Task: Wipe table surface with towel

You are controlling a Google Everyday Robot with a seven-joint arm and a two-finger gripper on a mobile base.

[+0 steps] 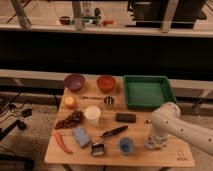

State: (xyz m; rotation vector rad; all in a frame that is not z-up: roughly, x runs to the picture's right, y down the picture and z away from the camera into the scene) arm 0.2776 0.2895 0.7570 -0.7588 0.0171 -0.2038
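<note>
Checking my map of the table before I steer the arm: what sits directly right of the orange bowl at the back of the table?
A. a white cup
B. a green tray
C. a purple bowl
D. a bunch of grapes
B. The green tray lies just right of the orange bowl along the back edge; the hand is down at the table's front right, well clear of both.

The table (145, 155) looked like pale, matt wood. The green tray (148, 92) seemed smooth plastic. The gripper (154, 144), low over the table's right front, looked glossy white.
</note>
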